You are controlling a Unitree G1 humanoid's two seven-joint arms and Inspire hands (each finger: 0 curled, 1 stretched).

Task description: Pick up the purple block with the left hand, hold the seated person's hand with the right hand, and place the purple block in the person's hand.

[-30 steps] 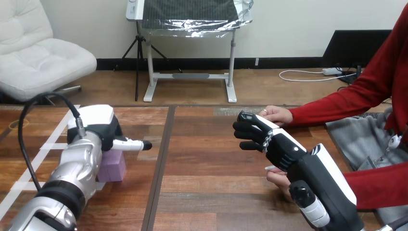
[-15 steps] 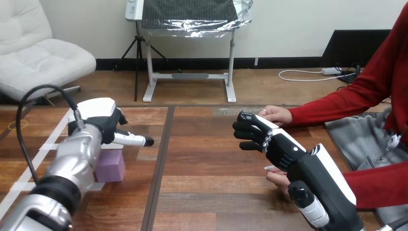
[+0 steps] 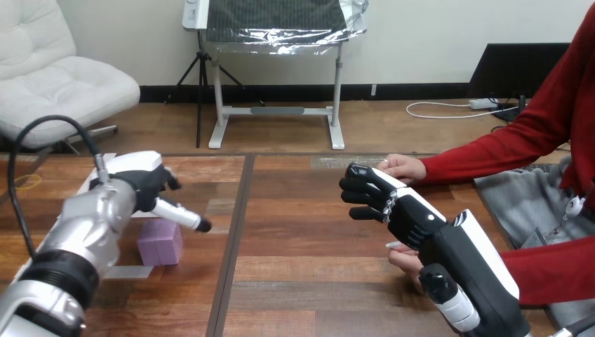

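Purple block [image 3: 160,243] rests on the table [image 3: 302,232], left of the centre seam. Its upper right corner is hidden behind the left hand [image 3: 144,184], which is open and clasps nothing. Right hand [image 3: 379,196] stands just beside the person's hand [image 3: 405,167]; it is open. Bare tabletop lies between the 2 robot hands.

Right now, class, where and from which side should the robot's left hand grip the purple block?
Pinch the purple block by two opposite upright faces, coming from above: it sits flat on the table, its sides are flat and parallel, and the left hand hovers over it.
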